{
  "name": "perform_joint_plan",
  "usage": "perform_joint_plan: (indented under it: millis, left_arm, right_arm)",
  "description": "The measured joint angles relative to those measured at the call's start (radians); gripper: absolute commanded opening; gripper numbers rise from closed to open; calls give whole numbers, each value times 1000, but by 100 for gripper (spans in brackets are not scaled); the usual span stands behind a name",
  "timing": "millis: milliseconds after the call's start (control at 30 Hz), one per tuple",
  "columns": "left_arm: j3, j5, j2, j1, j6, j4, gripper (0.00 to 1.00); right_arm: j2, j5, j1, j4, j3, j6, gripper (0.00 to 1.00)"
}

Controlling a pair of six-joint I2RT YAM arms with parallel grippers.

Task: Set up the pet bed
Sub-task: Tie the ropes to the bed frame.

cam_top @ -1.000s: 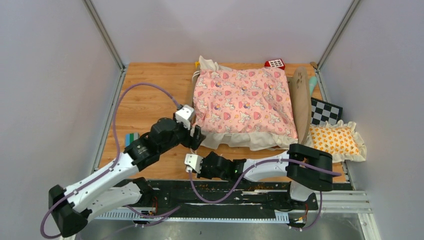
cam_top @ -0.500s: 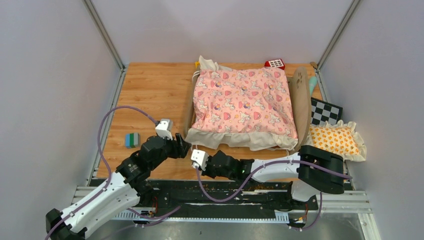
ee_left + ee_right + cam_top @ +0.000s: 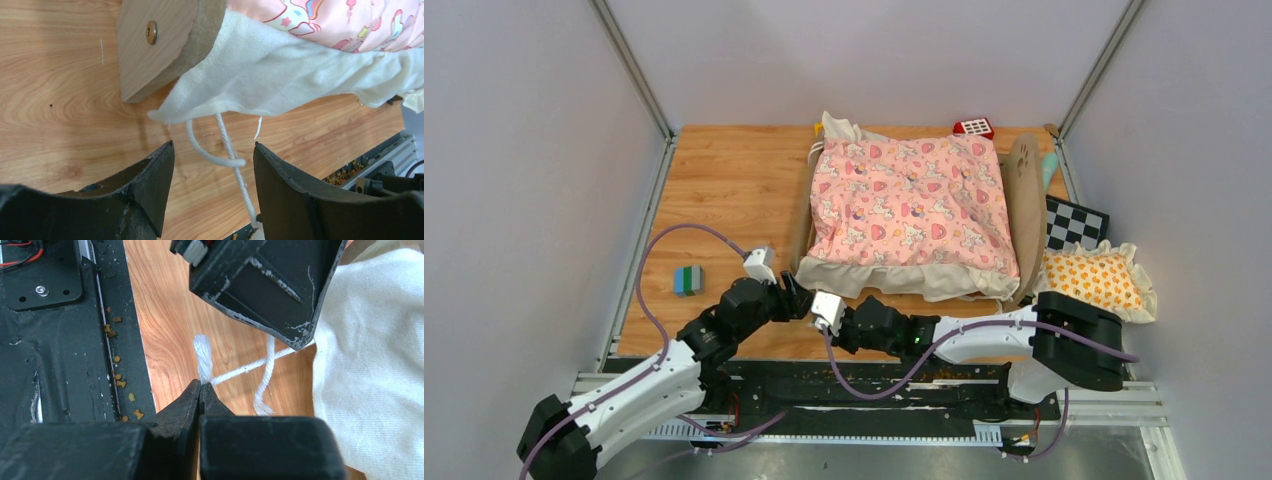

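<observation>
I am working at the near left corner of the pet bed (image 3: pixel 1026 205), which sits in the middle of the table (image 3: pixel 724 180) with its tall end to the right. The pink quilt (image 3: pixel 909 205) lies flat on top, and its white frill (image 3: pixel 280 70) hangs over the wood corner. A thin white string (image 3: pixel 232 162) comes out from under that frill and its loose end curls across the tight part, above the table. My right gripper (image 3: pixel 200 390) is pinched tight on the string, close to its fuzzy end. My left gripper (image 3: pixel 212 147) has its fingers apart, one on each side of the loose end, and they hold nothing. I think the bed is nearly made, and this step is about the loose string: tying it or tucking it away. I cannot tell which. Next, I think the left fingers should come down a bit and close on the loose end, while the right side keeps the string pulled straight. The string is thin and floppy, so I must aim well or the fingers will shut on air. I should pull softly too, so the quilt does not slide off. The orange pillow (image 3: pixel 1096 280) lies beside the bed on the right.
</observation>
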Motion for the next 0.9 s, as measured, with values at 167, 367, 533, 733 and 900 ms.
perform_joint_plan:
  millis: [167, 367, 533, 733, 900]
  left_arm:
    - [-19, -10, 49, 8, -34, 51, 63]
    - [-32, -42, 51, 10, -51, 49, 60]
    - [-32, -56, 63, 13, -53, 61, 56]
    - [-42, -56, 135, 14, -52, 106, 55]
    - [-48, -55, 170, 14, -52, 134, 52]
  right_arm:
    - [-7, -4, 0, 0, 0, 3, 0]
    - [-10, -5, 0, 0, 0, 4, 0]
    - [-10, -6, 0, 0, 0, 7, 0]
    - [-10, -6, 0, 0, 0, 12, 0]
    - [-10, -6, 0, 0, 0, 15, 0]
